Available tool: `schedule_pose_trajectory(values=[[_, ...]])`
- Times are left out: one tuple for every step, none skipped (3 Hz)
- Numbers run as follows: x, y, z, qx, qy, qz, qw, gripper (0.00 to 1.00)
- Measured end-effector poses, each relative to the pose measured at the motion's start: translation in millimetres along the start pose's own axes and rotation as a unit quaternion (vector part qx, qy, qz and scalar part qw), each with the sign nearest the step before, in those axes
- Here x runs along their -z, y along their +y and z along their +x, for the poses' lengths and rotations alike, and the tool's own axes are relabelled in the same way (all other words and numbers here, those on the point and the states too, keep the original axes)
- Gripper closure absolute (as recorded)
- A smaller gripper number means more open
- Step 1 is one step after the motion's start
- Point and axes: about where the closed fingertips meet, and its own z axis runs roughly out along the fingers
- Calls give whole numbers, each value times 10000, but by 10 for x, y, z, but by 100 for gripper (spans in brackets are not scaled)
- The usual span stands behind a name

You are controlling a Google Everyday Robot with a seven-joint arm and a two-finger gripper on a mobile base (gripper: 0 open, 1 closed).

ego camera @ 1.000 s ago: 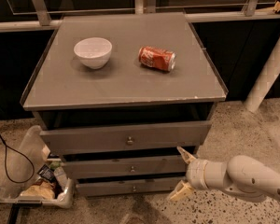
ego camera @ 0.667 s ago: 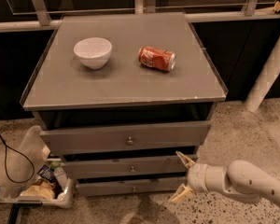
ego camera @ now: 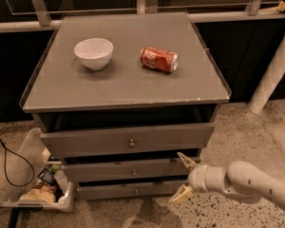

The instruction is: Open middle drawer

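Pincer spread wide, empty, beside middle drawer right end.

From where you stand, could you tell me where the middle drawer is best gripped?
Take the small knob centred on the middle drawer, coming straight from the front; the panel is otherwise flat. The open hand sits by the drawer's right end, so it would need to shift left.

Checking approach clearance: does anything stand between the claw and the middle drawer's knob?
Nothing visible does. The claw, open, sits at the right end of the middle drawer, with only bare drawer front between it and the knob.
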Motion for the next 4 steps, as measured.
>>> schedule_pose_trajectory(values=[[-231, -129, 118, 59, 48, -68, 9999, 0], [-426, -229, 214, 108, 80, -155, 9998, 0], [-530, -349, 258, 214, 114, -148, 9996, 0], [-627, -427, 269, 343, 90, -174, 9992, 0]])
